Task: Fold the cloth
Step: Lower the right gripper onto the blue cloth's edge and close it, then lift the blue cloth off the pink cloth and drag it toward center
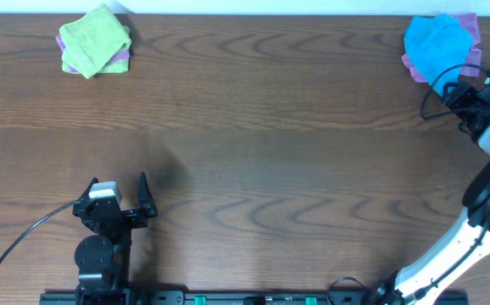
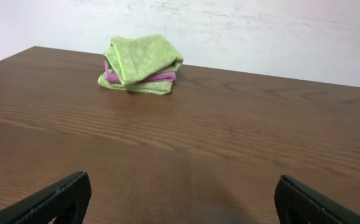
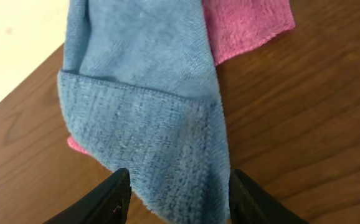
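One purple cloth (image 3: 248, 25) lies beneath the cloth (image 1: 436, 47); green cloth (image 1: 97, 38) apart.

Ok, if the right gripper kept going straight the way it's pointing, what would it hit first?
The blue cloth: its near corner lies between the right gripper's open fingers. The pink cloth under it and the table would come after. How much gap remains is hard to judge.

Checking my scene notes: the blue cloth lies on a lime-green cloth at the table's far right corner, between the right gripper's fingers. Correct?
Not quite. The blue cloth lies on a pink-purple cloth, not a lime-green one; the right wrist view shows it. The rest holds, including the right gripper straddling its edge.
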Robot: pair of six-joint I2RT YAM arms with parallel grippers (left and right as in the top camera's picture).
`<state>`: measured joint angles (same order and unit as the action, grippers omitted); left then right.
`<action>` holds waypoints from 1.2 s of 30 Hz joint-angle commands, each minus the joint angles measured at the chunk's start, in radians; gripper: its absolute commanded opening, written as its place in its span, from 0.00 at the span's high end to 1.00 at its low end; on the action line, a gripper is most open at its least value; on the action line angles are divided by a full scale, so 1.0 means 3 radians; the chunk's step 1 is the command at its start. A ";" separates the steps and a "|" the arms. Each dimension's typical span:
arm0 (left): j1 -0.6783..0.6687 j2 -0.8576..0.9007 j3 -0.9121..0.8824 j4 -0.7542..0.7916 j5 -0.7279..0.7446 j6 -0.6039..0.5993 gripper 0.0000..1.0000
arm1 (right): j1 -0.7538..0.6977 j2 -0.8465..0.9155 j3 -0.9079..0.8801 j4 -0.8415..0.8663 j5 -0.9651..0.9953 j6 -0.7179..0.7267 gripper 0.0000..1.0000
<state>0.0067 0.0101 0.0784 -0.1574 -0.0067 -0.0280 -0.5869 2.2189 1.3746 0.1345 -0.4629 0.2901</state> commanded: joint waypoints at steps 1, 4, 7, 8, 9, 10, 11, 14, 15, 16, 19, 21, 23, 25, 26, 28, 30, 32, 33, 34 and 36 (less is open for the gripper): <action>0.0020 -0.0022 -0.0104 -0.0046 0.0000 0.0020 0.05 | 0.0018 0.0074 0.0043 -0.0022 0.0150 -0.0074 0.48; 0.0020 -0.0020 -0.0103 -0.0046 0.0000 0.0020 0.04 | 0.0017 0.0074 0.0043 -0.0018 0.0149 -0.0074 0.54; 0.0020 -0.0022 -0.0104 -0.0046 0.0000 0.0020 0.05 | 0.0019 0.0092 0.0043 -0.0022 0.0149 -0.0072 0.67; 0.0020 -0.0022 -0.0104 -0.0046 0.0000 0.0020 0.05 | 0.0022 0.0106 0.0043 -0.0014 0.0146 -0.0072 0.79; 0.0020 -0.0020 -0.0103 -0.0046 0.0000 0.0020 0.05 | 0.0024 0.0120 0.0043 -0.0013 0.0146 -0.0072 0.81; 0.0020 -0.0020 -0.0103 -0.0046 0.0000 0.0020 0.05 | 0.0029 0.0136 0.0043 -0.0013 0.0146 -0.0072 0.84; 0.0020 -0.0022 -0.0103 -0.0046 0.0000 0.0020 0.04 | 0.0034 0.0150 0.0043 -0.0013 0.0146 -0.0072 0.90; 0.0020 -0.0020 -0.0104 -0.0046 0.0000 0.0020 0.05 | 0.0048 0.0177 0.0043 0.0014 0.0130 -0.0072 0.99; 0.0020 -0.0020 -0.0104 -0.0046 0.0000 0.0020 0.05 | 0.0055 0.0177 0.0046 0.0046 0.0120 -0.0072 0.99; 0.0020 -0.0020 -0.0104 -0.0046 0.0000 0.0020 0.05 | 0.0057 0.0175 0.0060 0.0083 0.0090 -0.0074 0.99; 0.0020 -0.0020 -0.0103 -0.0046 0.0000 0.0020 0.05 | 0.0060 0.0175 0.0192 0.0085 -0.0155 -0.0072 0.99; 0.0020 -0.0020 -0.0103 -0.0046 0.0000 0.0020 0.05 | 0.0067 0.0173 0.0331 0.0018 -0.0354 -0.0070 0.99; 0.0020 -0.0020 -0.0103 -0.0046 0.0000 0.0020 0.04 | 0.0086 0.0172 0.0519 -0.0165 -0.0486 -0.0072 0.99; 0.0020 -0.0020 -0.0104 -0.0046 0.0000 0.0020 0.05 | 0.0118 0.0172 0.0743 -0.0445 -0.0521 -0.0088 0.99; 0.0020 -0.0020 -0.0103 -0.0046 0.0000 0.0020 0.05 | 0.0134 0.0170 0.0820 -0.0548 -0.0524 -0.0100 0.99; 0.0020 -0.0022 -0.0104 -0.0046 0.0000 0.0020 0.05 | 0.0174 0.0164 0.0973 -0.0740 -0.0598 -0.0229 0.99; 0.0020 -0.0022 -0.0104 -0.0046 0.0000 0.0020 0.05 | 0.0238 0.0137 0.1160 -0.0999 -0.0617 -0.0296 0.99; 0.0020 -0.0020 -0.0104 -0.0046 0.0000 0.0020 0.05 | 0.0324 0.0094 0.1344 -0.1264 -0.0615 -0.0403 0.99; 0.0020 -0.0022 -0.0104 -0.0046 0.0001 0.0020 0.05 | 0.0394 0.0056 0.1469 -0.1447 -0.0613 -0.0537 0.99; 0.0020 -0.0022 -0.0103 -0.0046 0.0000 0.0020 0.05 | 0.0454 0.0032 0.1554 -0.1577 -0.0600 -0.0636 0.99; 0.0020 -0.0022 -0.0104 -0.0046 0.0000 0.0020 0.05 | 0.0577 -0.0022 0.1720 -0.1836 -0.0540 -0.0785 0.99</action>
<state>0.0067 0.0101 0.0784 -0.1574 -0.0067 -0.0280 -0.4614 2.2631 1.8359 -0.3870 -0.6151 0.1452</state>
